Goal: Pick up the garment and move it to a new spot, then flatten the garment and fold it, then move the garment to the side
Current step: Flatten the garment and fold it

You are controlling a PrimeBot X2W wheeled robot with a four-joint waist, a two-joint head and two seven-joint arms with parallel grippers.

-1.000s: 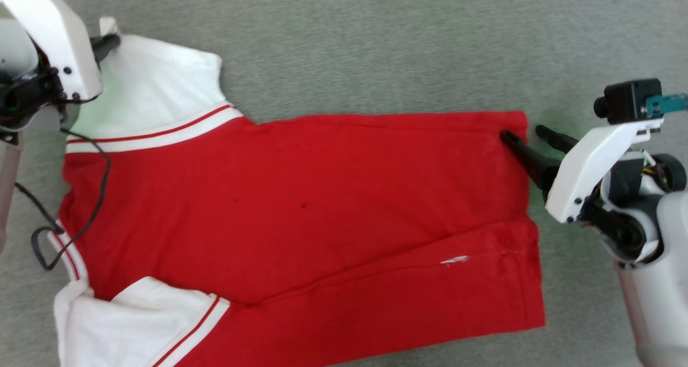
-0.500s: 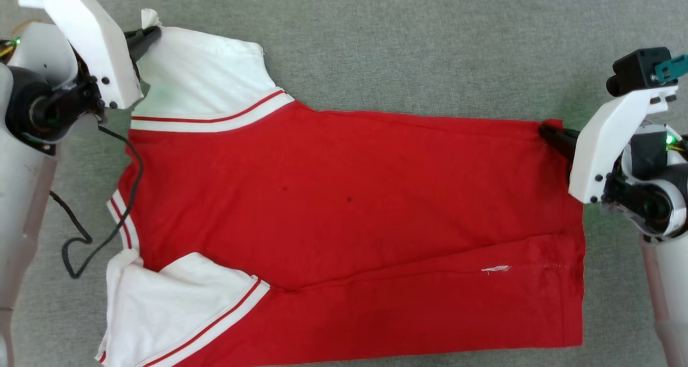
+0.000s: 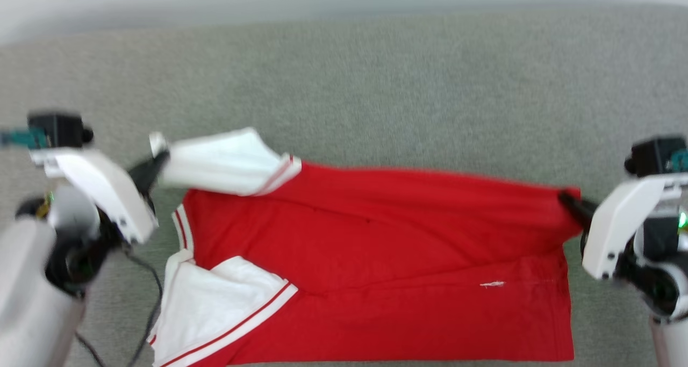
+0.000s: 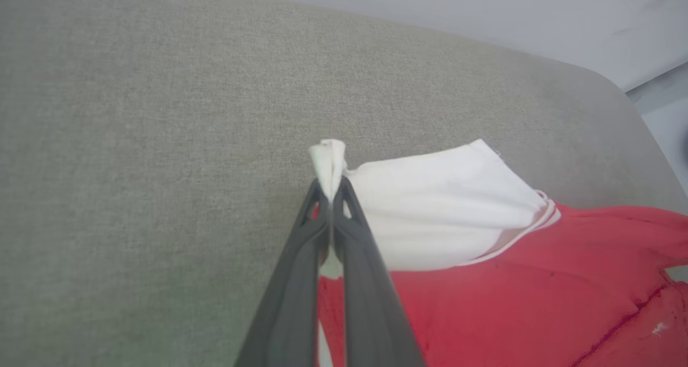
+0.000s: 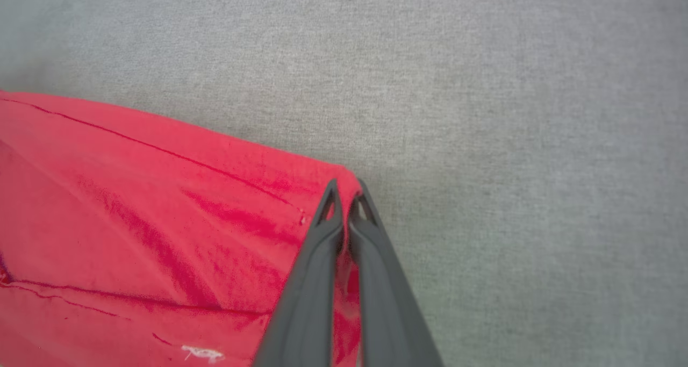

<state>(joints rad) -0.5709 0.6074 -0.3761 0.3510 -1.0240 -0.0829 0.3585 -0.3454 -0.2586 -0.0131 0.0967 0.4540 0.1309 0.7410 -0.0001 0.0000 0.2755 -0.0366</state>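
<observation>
The garment (image 3: 376, 259), a red shirt with white sleeves and red-and-white trim, lies spread on the grey cloth surface, its far edge lifted. My left gripper (image 3: 156, 160) is shut on the tip of the far white sleeve (image 4: 430, 206), raised off the surface; in the left wrist view the cloth bunches between the left gripper's (image 4: 330, 187) fingertips. My right gripper (image 3: 567, 200) is shut on the far red hem corner; the right wrist view shows the right gripper's (image 5: 345, 189) tips pinching that corner of the garment (image 5: 134, 222). The near sleeve lies flat at the lower left.
The grey fabric surface (image 3: 376, 87) stretches beyond the shirt to a pale wall at the top. A black cable (image 3: 145, 297) hangs by my left arm. In the left wrist view the surface's rounded far corner (image 4: 618, 103) shows.
My right gripper went from open around the hem corner to shut on it. Both grippers have lifted the shirt's far edge. The head camera has tilted up, so the whole picture has shifted.
</observation>
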